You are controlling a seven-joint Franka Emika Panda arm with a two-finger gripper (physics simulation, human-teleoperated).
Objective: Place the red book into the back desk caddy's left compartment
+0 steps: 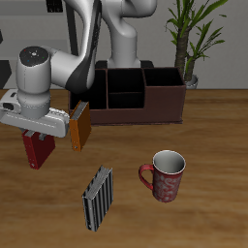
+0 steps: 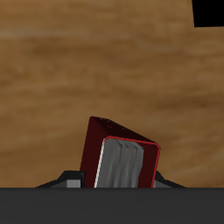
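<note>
Gripper [image 1: 39,134] pinching the red book [image 1: 37,150] and holding it above the table near the orange-brown book [image 1: 80,126], well short of the back desk caddy [image 1: 136,97]; pickup apparently done, carry and insertion into the left compartment [image 1: 162,89] outstanding.

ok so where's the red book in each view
Exterior view: the red book hangs under the gripper, off the table, to the left of the orange-brown book.
Wrist view: the red book sits between the fingers, page edges facing the camera.
Shared landmark: the wooden table.
</note>
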